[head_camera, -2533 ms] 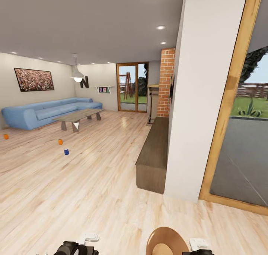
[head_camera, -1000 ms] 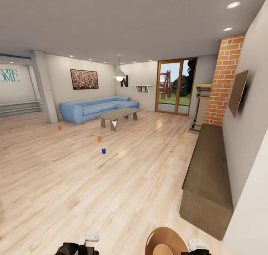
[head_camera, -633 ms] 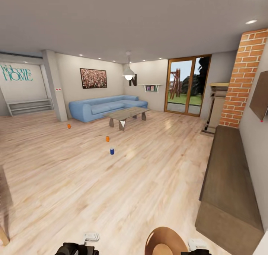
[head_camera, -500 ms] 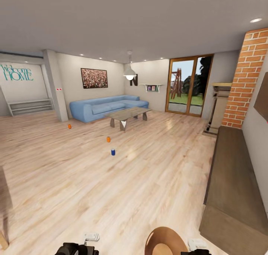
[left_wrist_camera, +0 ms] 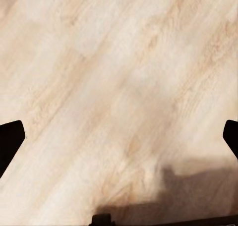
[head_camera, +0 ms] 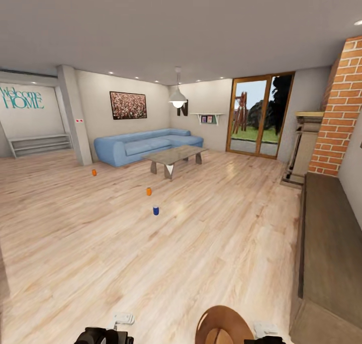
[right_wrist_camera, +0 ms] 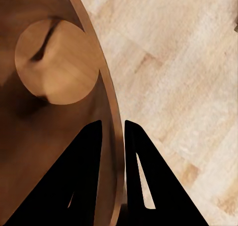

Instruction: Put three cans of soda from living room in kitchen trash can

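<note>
In the living room, right end effector (right_wrist_camera: 113, 129) pinching trash can (right_wrist_camera: 54, 151) rim, left end effector (left_wrist_camera: 119, 137) spread wide, empty.

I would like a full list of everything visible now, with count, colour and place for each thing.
soda cans: two, orange, on the floor, one towards the sofa's near end, one before the coffee table
small can: one, blue, on the floor nearest the robot
trash can: one, brown, at the head view's lower edge, its wall between the right tool's fingers
sofa: one, blue, along the far wall
coffee table: one, grey top, before the sofa
floor: light wood
wall picture: one, reddish, above the sofa
brick column: one, red, at right
low cabinet: one, dark brown, along the right wall
left tool: black, open, above bare floor
right tool: black, shut on the trash can's rim
</note>
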You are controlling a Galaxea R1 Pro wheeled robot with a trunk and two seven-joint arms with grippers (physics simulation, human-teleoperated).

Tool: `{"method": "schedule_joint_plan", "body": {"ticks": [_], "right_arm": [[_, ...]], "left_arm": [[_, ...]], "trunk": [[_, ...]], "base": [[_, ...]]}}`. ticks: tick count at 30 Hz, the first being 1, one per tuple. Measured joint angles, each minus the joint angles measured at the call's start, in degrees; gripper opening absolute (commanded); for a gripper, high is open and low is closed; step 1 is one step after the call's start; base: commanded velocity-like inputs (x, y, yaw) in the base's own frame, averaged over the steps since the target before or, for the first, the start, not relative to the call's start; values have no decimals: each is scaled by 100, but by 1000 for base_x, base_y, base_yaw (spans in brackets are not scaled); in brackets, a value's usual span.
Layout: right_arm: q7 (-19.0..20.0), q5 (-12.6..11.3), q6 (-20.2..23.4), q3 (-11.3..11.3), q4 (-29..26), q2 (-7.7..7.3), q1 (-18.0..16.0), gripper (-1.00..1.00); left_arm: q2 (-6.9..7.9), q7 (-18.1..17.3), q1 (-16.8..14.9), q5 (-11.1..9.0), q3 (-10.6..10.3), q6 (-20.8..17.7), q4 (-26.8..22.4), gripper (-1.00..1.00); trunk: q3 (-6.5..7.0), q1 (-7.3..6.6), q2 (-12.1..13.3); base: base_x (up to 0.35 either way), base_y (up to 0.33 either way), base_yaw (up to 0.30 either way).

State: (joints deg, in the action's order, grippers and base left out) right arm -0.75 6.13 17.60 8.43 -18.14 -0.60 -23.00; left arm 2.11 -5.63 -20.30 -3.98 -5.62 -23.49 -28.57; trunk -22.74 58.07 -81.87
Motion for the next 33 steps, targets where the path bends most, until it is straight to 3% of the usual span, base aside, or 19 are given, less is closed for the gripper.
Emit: {"method": "schedule_joint_plan", "body": {"ticks": [33], "right_arm": [[7, -2, -33, -2, 1, 1, 0, -100]], "left_arm": [[0, -3, 0, -9, -9, 70, 0, 100]], "trunk": [[0, 0, 0]], "base": [[341, 107, 0]]}}
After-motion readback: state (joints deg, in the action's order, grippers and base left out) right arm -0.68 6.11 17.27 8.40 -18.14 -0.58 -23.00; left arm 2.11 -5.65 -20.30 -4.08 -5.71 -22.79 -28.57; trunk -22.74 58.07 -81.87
